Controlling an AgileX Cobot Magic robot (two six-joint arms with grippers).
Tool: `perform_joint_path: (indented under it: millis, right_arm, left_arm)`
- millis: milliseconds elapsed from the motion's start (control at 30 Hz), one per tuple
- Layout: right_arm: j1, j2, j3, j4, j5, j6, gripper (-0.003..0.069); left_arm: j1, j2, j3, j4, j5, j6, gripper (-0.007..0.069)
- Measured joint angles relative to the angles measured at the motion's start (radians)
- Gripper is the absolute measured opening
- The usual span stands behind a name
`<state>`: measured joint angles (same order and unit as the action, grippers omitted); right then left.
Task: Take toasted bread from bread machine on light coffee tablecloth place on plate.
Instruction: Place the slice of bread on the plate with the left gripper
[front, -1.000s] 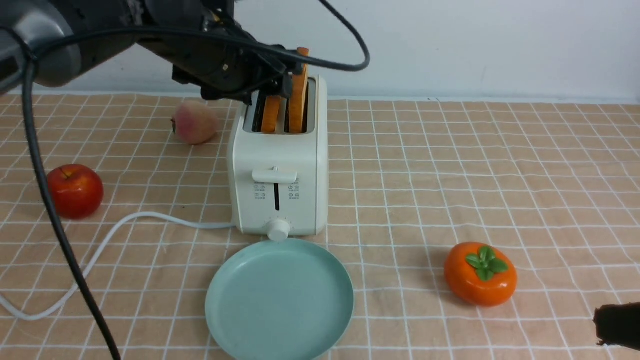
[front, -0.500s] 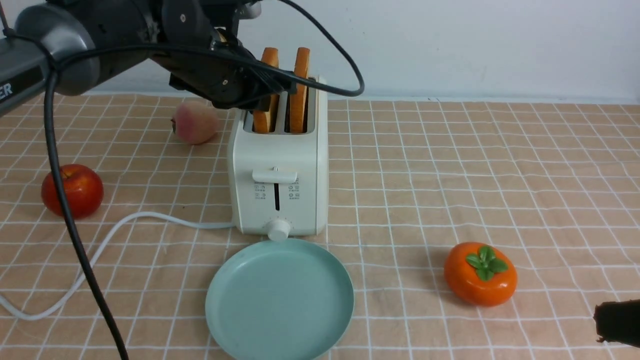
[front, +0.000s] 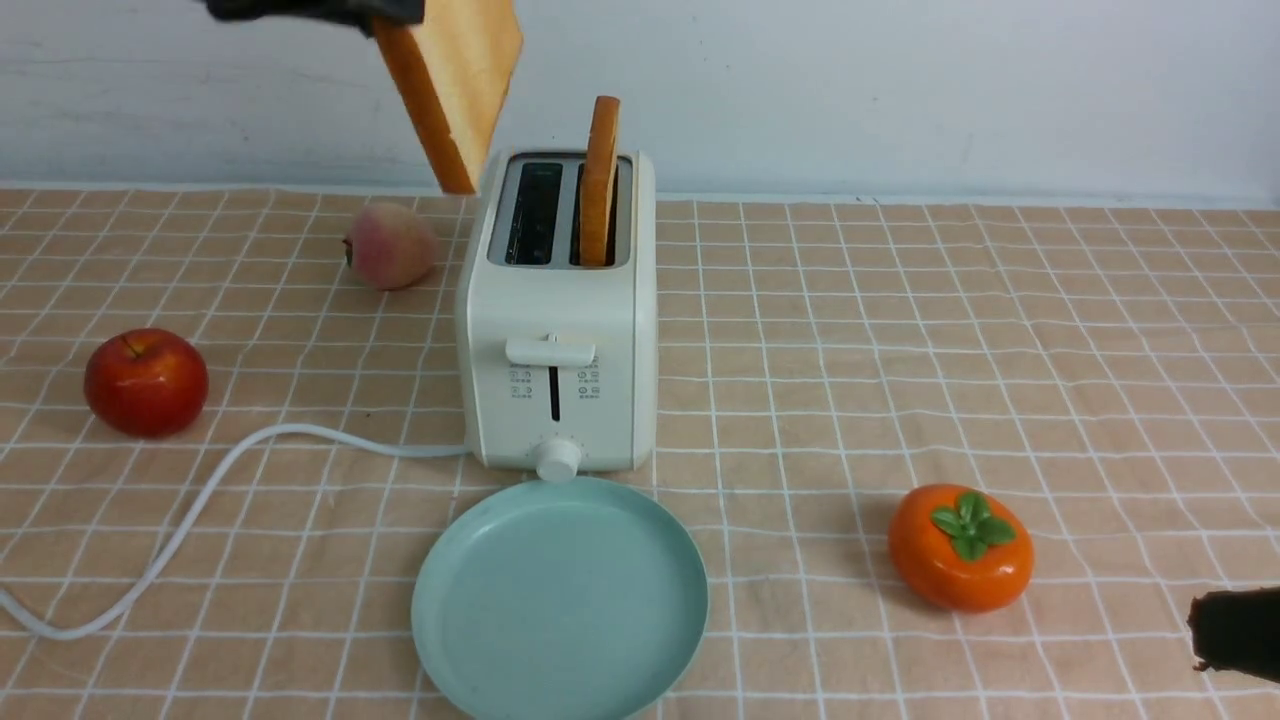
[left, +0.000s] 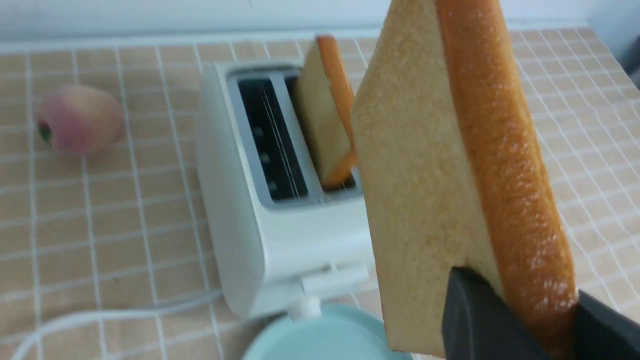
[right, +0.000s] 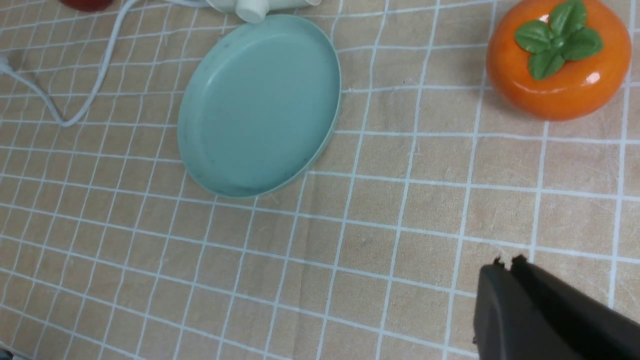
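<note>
My left gripper (front: 385, 12) is shut on one slice of toasted bread (front: 455, 80), held high above and left of the bread machine (front: 558, 340). In the left wrist view the fingers (left: 475, 315) clamp this slice (left: 450, 175) by its crust. The second slice (front: 600, 180) stands upright in the machine's right slot; the left slot is empty. The teal plate (front: 560, 600) lies on the light coffee tablecloth (front: 850, 350) just in front of the machine and also shows in the right wrist view (right: 260, 105). My right gripper (right: 506, 264) is shut and empty, raised over the table at the front right (front: 1235, 635).
A red apple (front: 146, 382) sits at the left, a peach (front: 390, 245) behind-left of the machine, an orange persimmon (front: 960, 548) at the front right. The white cord (front: 200, 500) runs left from the machine across the cloth. A white wall stands behind.
My left gripper has pulled the left slice up out of its slot and lifted it high and to the left. The arm has left most of the view. The right gripper has stayed put.
</note>
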<state>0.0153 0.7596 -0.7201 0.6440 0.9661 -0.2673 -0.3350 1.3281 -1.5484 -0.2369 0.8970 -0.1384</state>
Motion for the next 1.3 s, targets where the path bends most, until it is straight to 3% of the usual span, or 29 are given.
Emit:
perform_joint_path:
  millis: [200,367,400,467,567,600,633,733,933,1033,1300]
  right_arm:
    - [0.0,0.0,0.0,0.003,-0.003,0.0,0.0025]
    - [0.0,0.0,0.0,0.007,-0.003,0.0,0.003]
    - [0.0,0.0,0.0,0.007,-0.003,0.0,0.003]
    - [0.0,0.0,0.0,0.007,-0.01,0.0,0.0033]
    - [0.0,0.0,0.0,0.007,-0.02,0.0,0.0033]
    - [0.0,0.0,0.0,0.007,-0.021,0.0,0.0033]
    - [0.0,0.0,0.0,0.007,-0.022,0.0,0.0036]
    - [0.0,0.0,0.0,0.007,-0.023,0.0,0.004]
    - [0.0,0.0,0.0,0.008,-0.023,0.0,0.0044]
    - [0.0,0.0,0.0,0.024,-0.023,0.0,0.0044]
    - [0.0,0.0,0.001,0.048,-0.024,0.0,0.005]
  left_arm:
    - [0.0,-0.126,0.44,-0.234,-0.204,0.114,0.0088]
    - [0.0,-0.094,0.781,-0.587,-0.392,0.321,0.0088]
    - [0.0,-0.088,0.794,-0.613,-0.402,0.344,0.0088]
    - [0.0,-0.033,0.845,-0.782,-0.45,0.525,0.0088]
    - [0.0,0.031,0.851,-0.951,-0.463,0.698,0.0088]
    - [0.0,0.036,0.851,-0.962,-0.462,0.726,0.0088]
    - [0.0,0.074,0.851,-1.058,-0.47,0.844,0.0088]
    - [0.0,0.129,0.851,-1.143,-0.483,0.969,0.0088]
    - [0.0,0.178,0.851,-1.221,-0.543,1.021,0.0102]
    - [0.0,0.182,0.851,-1.214,-0.584,1.024,0.0149]
    - [0.0,0.182,0.851,-1.045,-0.573,0.925,0.0331]
